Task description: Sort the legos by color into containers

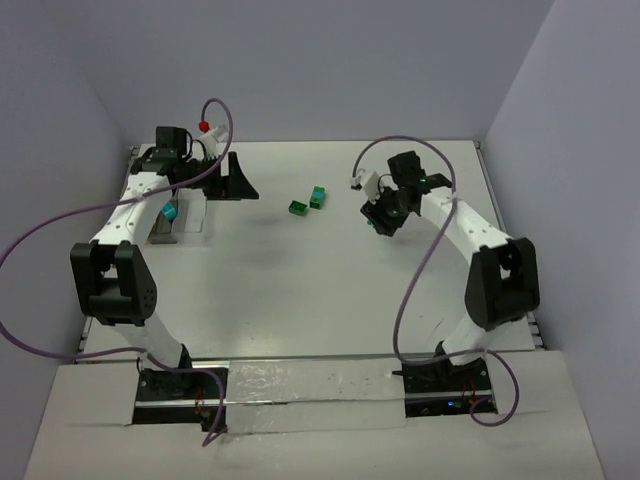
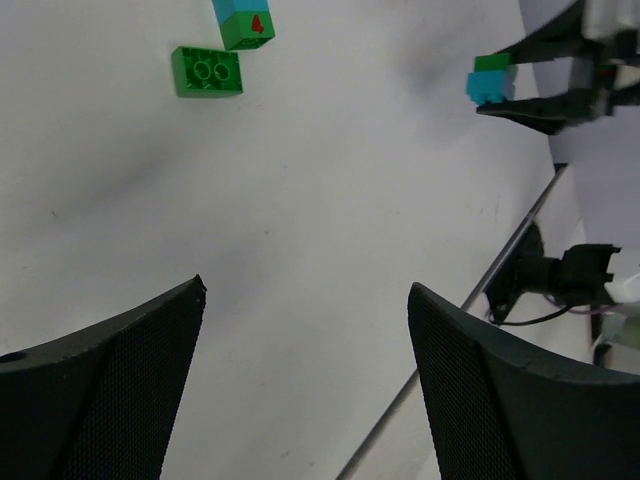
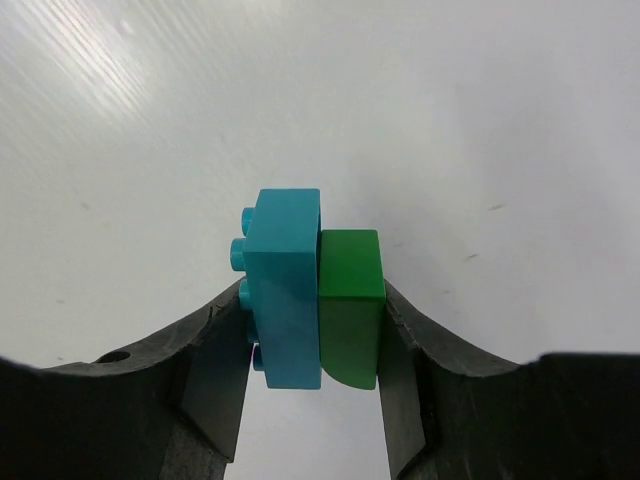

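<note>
Two pieces are pinched together in the right gripper point(image 3: 312, 310): a teal brick point(image 3: 287, 290) and a green curved piece point(image 3: 350, 305), side by side, with one finger pad on each outer face. They are at the right of the scene and seem to hang well above the table point(image 1: 300, 290). Two more legos lie toward the table's far middle (a green brick point(image 2: 206, 71) and, just beside it, a teal-and-green stack point(image 2: 245, 22)). The left gripper point(image 2: 306, 288) stands spread wide with nothing in it, at the far left, near what appear to be the containers point(image 1: 185, 218), which are too small here to make out well.

These bits are probably light, rigid and glossy. Whether studs lock the held pair together I cannot tell. If not, only the squeeze keeps them, and one could slide against the other. Flat opposite sides look like the best hold. The two colours will likely need parting before either goes in a tray.
</note>
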{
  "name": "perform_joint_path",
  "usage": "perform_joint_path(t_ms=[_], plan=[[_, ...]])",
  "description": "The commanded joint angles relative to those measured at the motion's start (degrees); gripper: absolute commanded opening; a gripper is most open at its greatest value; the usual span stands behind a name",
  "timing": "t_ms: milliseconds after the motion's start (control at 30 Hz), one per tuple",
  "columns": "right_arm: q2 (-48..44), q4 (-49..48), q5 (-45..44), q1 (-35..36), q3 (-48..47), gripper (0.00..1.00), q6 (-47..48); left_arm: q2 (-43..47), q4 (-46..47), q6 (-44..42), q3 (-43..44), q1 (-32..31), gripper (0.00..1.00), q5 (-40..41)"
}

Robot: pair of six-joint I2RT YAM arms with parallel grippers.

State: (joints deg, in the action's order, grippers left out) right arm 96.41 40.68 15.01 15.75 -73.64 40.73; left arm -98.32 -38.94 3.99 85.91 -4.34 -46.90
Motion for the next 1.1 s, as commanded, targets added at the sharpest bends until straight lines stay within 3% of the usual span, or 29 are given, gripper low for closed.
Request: perform_joint_path(t_ms=[0,100,200,300,400,433,533,633,767,900,1067], plan=[[-8.3,-3.6,2.9,3.8,-3.8,0.00,-4.5,3.3,4.8,9.6,1.0,-0.9,0.88,-1.9],[-9.7,-6.7,-6.6,9.1,-5.8,0.00,-7.6,2.9,6.4,13.9,2.4,-1.8,0.87,-2.3],[-12.0,-16.9,-19.9,13.1,-2.6,0.00,-8.1,3.7,10.9,17.0,3.1,-2.2,0.87,-3.8],[-17.5,-29.4,-21.4,13.5,5.7,0.00,-5.6,6.1,16.6,17.2,0.0,-3.8,0.87,-3.0],[-24.6,-47.1,-20.0,15.0,20.5,0.00,-3.7,9.5,20.6,15.5,-3.0,-6.6,0.88,0.7],[-26.4,-51.9,-20.0,15.0,20.7,0.00,-3.6,9.6,22.0,15.4,-3.9,-7.2,0.88,0.8],[-31.0,-69.8,-22.6,20.4,32.0,0.00,-1.3,13.3,28.4,17.0,-8.4,-10.4,0.88,3.9],[-31.6,-76.0,-26.2,24.3,34.9,0.00,-1.9,14.5,29.3,15.3,-8.6,-15.7,0.87,8.4],[-35.7,-80.0,-19.3,24.8,39.1,0.00,-2.9,13.8,29.8,14.1,-8.3,-18.4,0.86,7.4],[-40.3,-81.5,-11.0,25.1,42.3,0.00,-5.6,14.7,30.8,12.9,-9.2,-19.2,0.85,4.4],[-42.1,-77.4,-13.4,26.7,41.0,0.00,-10.3,16.4,28.8,9.1,-9.6,-22.2,0.85,7.6]])
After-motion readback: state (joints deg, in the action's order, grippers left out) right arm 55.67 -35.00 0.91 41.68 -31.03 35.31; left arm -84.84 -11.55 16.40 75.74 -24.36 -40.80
